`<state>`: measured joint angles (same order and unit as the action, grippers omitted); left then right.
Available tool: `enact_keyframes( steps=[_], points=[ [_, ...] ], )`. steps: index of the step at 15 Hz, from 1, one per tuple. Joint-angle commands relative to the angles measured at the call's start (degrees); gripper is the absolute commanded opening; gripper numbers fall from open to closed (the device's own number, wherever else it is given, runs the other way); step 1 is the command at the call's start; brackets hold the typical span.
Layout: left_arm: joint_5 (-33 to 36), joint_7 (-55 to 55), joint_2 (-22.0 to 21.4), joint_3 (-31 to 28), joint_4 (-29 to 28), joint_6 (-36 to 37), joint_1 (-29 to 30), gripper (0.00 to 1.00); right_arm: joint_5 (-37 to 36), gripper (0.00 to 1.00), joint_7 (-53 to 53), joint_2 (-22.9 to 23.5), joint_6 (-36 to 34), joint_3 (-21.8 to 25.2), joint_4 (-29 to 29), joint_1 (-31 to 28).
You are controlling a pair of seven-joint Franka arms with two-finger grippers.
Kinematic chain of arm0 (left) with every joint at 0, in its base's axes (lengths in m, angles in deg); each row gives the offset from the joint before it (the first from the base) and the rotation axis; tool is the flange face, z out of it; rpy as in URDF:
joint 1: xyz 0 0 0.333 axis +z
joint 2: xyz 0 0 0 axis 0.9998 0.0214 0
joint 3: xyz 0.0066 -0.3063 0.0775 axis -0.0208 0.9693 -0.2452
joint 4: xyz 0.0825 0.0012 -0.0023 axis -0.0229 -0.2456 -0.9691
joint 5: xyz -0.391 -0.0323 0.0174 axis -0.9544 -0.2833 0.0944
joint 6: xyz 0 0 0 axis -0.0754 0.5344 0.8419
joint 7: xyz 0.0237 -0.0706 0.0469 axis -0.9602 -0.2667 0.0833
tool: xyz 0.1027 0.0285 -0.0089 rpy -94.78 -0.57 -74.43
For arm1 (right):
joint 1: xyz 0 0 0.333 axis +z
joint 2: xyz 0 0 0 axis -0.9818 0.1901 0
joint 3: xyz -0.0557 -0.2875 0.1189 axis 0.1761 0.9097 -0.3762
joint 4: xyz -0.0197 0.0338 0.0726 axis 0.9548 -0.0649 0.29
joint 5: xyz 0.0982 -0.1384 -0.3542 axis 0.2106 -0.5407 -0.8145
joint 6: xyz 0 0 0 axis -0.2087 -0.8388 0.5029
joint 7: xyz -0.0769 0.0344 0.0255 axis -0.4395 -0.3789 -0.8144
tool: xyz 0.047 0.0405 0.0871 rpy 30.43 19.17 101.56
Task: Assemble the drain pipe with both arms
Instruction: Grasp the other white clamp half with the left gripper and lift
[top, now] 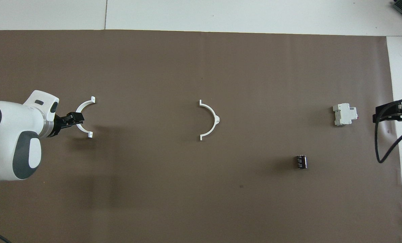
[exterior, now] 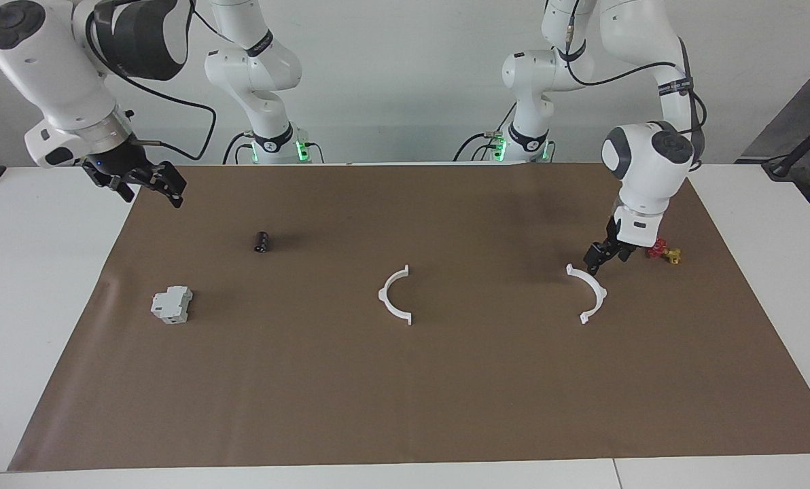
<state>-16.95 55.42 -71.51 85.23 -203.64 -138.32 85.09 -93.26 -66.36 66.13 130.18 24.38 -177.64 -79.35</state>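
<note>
Under left claw (exterior: 601, 257), half-ring's (exterior: 590, 293) arc partly hidden

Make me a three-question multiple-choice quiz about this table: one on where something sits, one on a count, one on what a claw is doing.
1. The grey-white boxy block lies
A. toward the right arm's end of the table
B. between the half-rings
C. on the red-and-gold piece

2. How many white half-rings lie on the brown mat?
A. one
B. two
C. three

3. The left claw is
A. shut on the small black cylinder
B. lifting a half-ring
C. open, low by the end half-ring

Answers: 1 A, it lies below the raised right claw. 2 B, the end one and the middle half-ring. 3 C, both rings lie flat.
</note>
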Motion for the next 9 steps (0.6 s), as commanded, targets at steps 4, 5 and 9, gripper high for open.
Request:
enact_keyframes(
  steps=[4, 5, 9],
  points=[
    [-0.8, 3.9, 1.8, -0.2, -1.1, -3.5, -1.2, 1.0, -1.4, 1.0, -1.6, -0.3, -5.2, -1.0, 4.9, 1.2],
    [-0.8, 3.9, 2.0, -0.2, -1.1, -3.6, -1.3, 1.0, -1.3, 1.0, -1.8, -0.5, -4.7, -1.1, 4.2, 1.4],
    [-0.8, 3.7, 3.7, -0.2, -1.0, -5.9, -1.1, 1.0, -1.3, 1.0, -2.3, -0.8, -4.8, -1.2, 4.0, 1.5]
  ],
)
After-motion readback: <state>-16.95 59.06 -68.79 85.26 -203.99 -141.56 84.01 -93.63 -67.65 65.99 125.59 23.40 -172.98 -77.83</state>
